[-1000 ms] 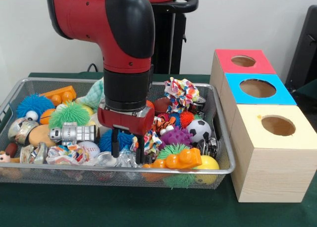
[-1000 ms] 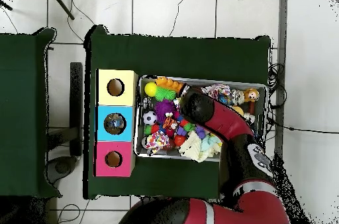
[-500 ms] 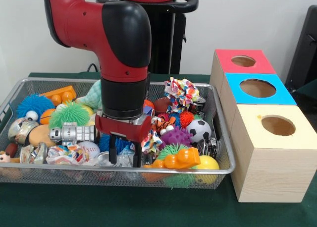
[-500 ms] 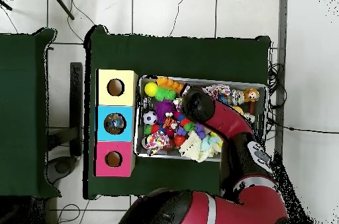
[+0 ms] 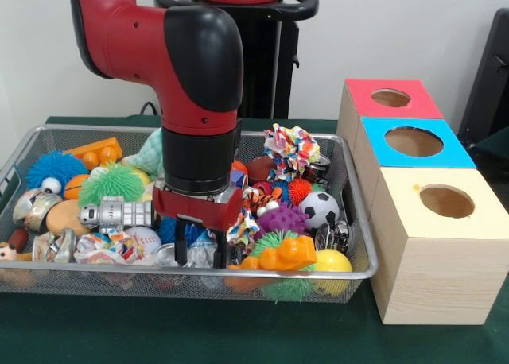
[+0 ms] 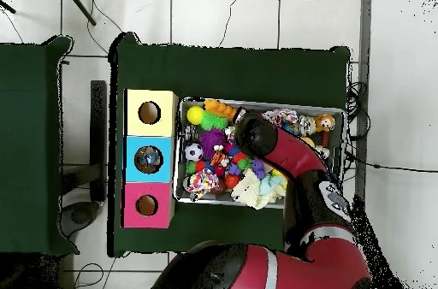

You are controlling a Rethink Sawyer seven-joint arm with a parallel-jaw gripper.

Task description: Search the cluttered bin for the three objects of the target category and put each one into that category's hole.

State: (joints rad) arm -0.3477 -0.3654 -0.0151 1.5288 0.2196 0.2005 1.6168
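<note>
The gripper (image 5: 201,254) is down in the front part of the wire mesh bin (image 5: 350,181), its two black fingers (image 5: 181,251) parted with a crinkly clear wrapper (image 5: 200,251) between them; whether the pads actually press it cannot be told. The target category is not marked, so the three wanted objects cannot be picked out in the clutter.

Just to the picture-right of the fingers lies an orange plastic toy (image 5: 285,254), with a yellow ball (image 5: 334,262) touching it at the bin's front corner. Behind those sit a purple spiky ball (image 5: 282,219) and one soccer ball (image 5: 319,208). To the picture-left of the fingers lie a baseball (image 5: 145,238) and a silver metal cylinder (image 5: 118,214), and beyond them a green spiky ball (image 5: 111,182) and a blue spiky ball (image 5: 54,167).

Three wooden boxes stand beside the bin, each with one round hole: the yellow box (image 5: 445,245), the blue box (image 5: 413,145), the red box (image 5: 390,100). The bin is packed, leaving little free room around the fingers; the front rim is just before them.
</note>
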